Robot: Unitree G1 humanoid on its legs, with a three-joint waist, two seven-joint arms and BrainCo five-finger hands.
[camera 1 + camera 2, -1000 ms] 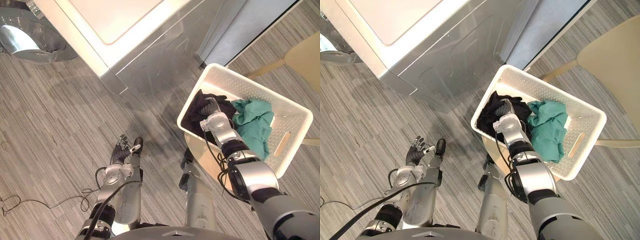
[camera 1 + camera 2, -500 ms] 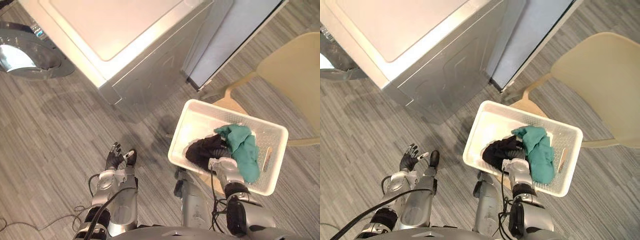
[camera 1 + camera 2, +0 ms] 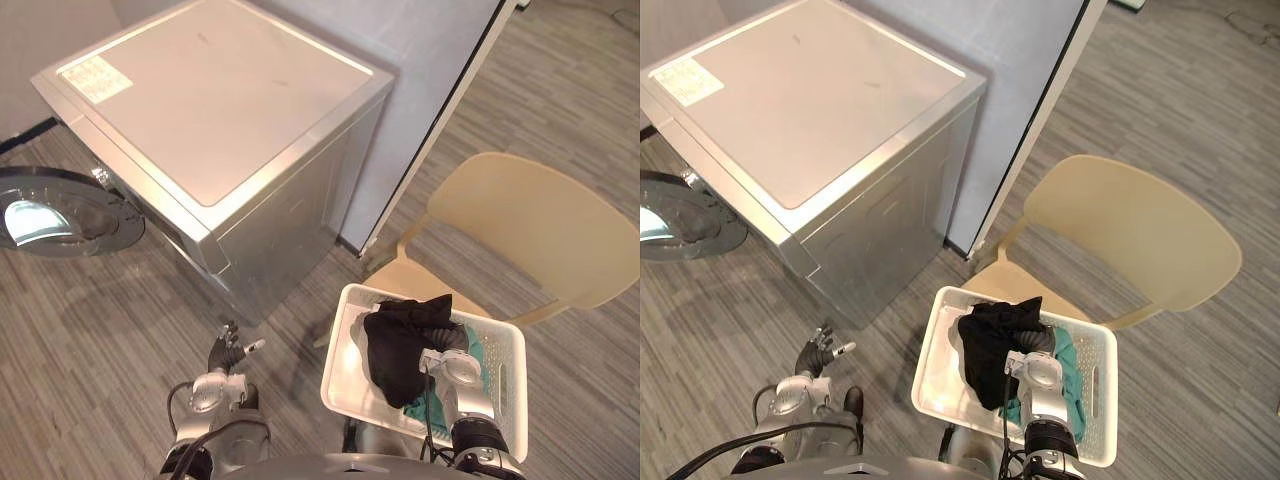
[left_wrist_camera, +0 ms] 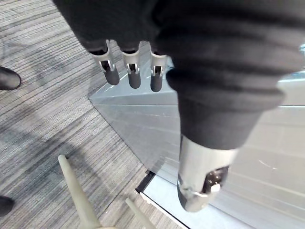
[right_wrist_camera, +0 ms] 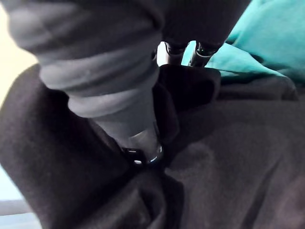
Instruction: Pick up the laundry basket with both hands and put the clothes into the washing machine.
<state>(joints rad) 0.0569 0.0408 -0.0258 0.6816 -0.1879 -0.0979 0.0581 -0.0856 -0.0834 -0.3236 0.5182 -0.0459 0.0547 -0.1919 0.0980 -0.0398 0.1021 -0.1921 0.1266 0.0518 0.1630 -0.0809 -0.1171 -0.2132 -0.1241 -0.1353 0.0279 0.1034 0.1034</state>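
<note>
The right robot hand (image 3: 452, 368) sits in the white basket (image 3: 343, 372), thumb and fingers closed on the black garment (image 3: 395, 340), which drapes over it; a green garment (image 3: 1066, 352) lies beside it in the basket; the basket stands on the chair (image 3: 520, 225), near the washer (image 3: 220, 110), whose door (image 3: 60, 215) hangs open; the left robot hand (image 3: 226, 352) hovers above the floor (image 3: 100, 320), fingers straight and spread.
</note>
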